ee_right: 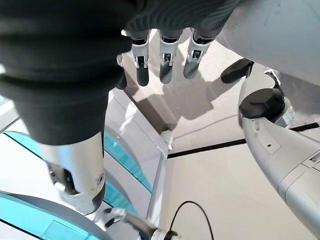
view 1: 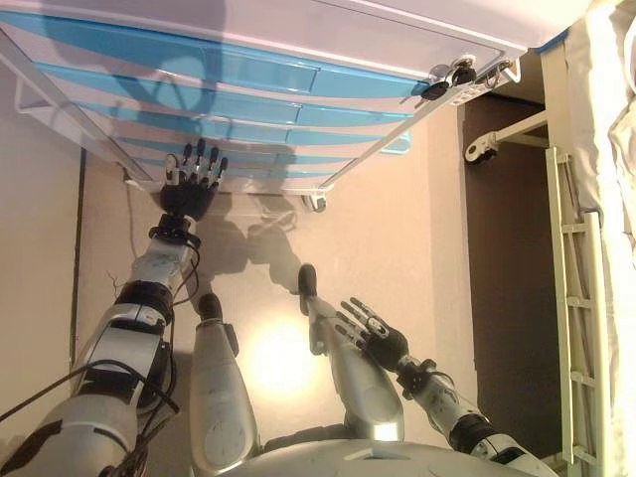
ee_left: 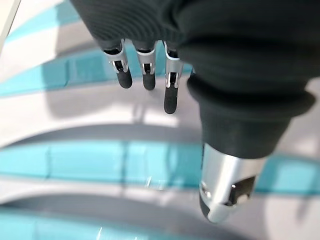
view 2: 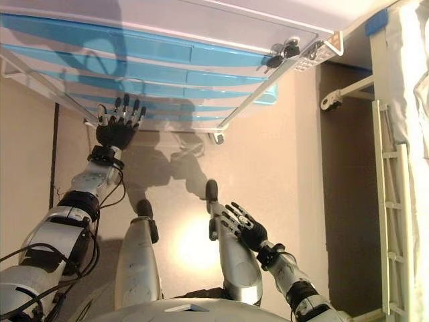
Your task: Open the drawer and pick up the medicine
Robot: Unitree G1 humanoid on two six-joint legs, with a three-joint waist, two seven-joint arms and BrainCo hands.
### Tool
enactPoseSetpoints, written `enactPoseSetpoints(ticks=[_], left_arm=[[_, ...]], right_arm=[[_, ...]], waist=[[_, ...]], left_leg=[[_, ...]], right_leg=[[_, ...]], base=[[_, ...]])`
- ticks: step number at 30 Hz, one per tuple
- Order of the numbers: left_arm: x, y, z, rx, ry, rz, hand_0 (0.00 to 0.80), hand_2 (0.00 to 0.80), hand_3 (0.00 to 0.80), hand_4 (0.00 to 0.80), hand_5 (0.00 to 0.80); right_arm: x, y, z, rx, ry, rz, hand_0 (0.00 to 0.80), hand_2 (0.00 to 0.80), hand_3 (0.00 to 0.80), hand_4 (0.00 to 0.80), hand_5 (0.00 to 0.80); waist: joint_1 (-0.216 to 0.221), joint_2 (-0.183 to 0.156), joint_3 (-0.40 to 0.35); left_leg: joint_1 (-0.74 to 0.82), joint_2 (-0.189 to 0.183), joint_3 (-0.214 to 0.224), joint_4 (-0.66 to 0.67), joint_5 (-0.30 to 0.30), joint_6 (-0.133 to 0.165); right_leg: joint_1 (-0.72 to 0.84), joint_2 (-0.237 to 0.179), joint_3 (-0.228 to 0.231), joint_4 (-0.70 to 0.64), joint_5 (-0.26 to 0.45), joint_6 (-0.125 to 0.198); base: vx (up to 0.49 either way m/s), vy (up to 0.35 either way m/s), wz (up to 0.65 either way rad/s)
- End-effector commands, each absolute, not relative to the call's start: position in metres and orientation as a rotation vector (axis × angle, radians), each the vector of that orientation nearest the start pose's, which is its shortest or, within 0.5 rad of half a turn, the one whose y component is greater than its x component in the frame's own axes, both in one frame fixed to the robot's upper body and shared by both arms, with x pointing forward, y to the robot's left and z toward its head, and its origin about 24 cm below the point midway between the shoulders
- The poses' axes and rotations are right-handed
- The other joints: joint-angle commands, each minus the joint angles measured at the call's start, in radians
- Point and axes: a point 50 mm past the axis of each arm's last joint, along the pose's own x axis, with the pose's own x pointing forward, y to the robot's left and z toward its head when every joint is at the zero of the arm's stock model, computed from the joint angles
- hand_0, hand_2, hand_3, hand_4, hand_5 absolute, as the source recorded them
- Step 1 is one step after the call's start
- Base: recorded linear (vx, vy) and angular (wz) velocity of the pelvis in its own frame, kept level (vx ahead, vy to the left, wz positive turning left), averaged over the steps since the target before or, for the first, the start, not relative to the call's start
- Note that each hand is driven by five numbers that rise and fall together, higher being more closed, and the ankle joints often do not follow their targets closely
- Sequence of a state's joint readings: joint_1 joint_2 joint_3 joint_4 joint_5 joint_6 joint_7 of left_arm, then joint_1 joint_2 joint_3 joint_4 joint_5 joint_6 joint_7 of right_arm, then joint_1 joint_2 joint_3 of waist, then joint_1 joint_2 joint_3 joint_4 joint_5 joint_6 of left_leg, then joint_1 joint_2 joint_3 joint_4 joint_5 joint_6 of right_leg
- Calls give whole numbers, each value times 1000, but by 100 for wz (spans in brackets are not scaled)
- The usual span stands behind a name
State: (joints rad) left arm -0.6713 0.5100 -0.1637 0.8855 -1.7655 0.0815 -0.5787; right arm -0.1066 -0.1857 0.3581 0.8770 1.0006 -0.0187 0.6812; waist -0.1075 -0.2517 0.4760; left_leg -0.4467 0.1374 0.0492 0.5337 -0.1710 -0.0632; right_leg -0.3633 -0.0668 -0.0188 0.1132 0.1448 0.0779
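A white drawer cart (view 1: 298,25) with several blue drawer fronts (view 1: 248,70) stands in front of me, and all the drawers look shut. No medicine shows in any view. My left hand (view 1: 189,189) is raised at the cart's lowest drawer fronts, fingers straight and empty. The left wrist view shows its fingers (ee_left: 145,70) close above a blue drawer front (ee_left: 100,162); I cannot tell if they touch it. My right hand (view 1: 378,338) hangs low on the right, open and empty, away from the cart. In the right wrist view its fingers (ee_right: 165,60) are straight.
The cart stands on small castors (view 1: 316,203). Dark knobs (view 1: 447,79) sit at its top right corner. A white bed frame with a ladder-like rail (view 1: 576,298) and a castor (view 1: 482,149) stands at the right, past a dark strip of floor (view 1: 507,298).
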Motion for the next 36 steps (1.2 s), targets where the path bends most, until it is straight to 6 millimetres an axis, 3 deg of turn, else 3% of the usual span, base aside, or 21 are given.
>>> enactPoseSetpoints(ticks=[1, 15, 23, 24, 25, 36], left_arm=[[372, 181, 248, -1090, -585, -904, 0, 0, 0, 0, 0], [360, 156, 257, -1108, -640, -1005, 0, 0, 0, 0, 0], [360, 156, 267, -1126, -698, -1035, 0, 0, 0, 0, 0], [359, 155, 267, -1119, -715, -1043, 552, 552, 552, 552, 552], [358, 155, 267, -1115, -726, -1048, 800, 800, 800, 800, 800], [355, 156, 254, -1126, -747, -1035, 800, 800, 800, 800, 800]], right_arm=[[158, -139, -112, 838, 703, 454, 0, 0, 0, 0, 0], [161, -152, -111, 822, 697, 420, 0, 0, 0, 0, 0], [161, -159, -113, 816, 700, 411, 0, 0, 0, 0, 0], [161, -160, -113, 814, 700, 411, 0, 0, 0, 0, 0], [161, -161, -113, 813, 700, 410, 0, 0, 0, 0, 0], [162, -164, -113, 791, 702, 396, 0, 0, 0, 0, 0]], waist=[[0, 60, 44], [-2, 87, 44], [-8, 92, 44], [-9, 93, 44], [-9, 94, 44], [2, 112, 44]], left_leg=[[52, -17, 27, -141, 84, 15], [54, -29, 32, -139, 99, 10], [61, -28, 39, -136, 102, 6], [60, -28, 40, -136, 103, 5], [61, -28, 41, -136, 103, 5], [77, -34, 35, -155, 118, 1]], right_leg=[[68, 29, -48, 73, -72, -12], [60, 11, -60, 85, -73, -21], [58, 5, -59, 96, -75, -22], [57, 5, -59, 96, -75, -22], [57, 4, -59, 96, -75, -22], [62, -2, -67, 106, -84, -25]], base=[[24, 2, 6], [4, 19, 2], [1, 2, 0], [0, 0, 0], [0, 0, 0], [0, 11, -2]])
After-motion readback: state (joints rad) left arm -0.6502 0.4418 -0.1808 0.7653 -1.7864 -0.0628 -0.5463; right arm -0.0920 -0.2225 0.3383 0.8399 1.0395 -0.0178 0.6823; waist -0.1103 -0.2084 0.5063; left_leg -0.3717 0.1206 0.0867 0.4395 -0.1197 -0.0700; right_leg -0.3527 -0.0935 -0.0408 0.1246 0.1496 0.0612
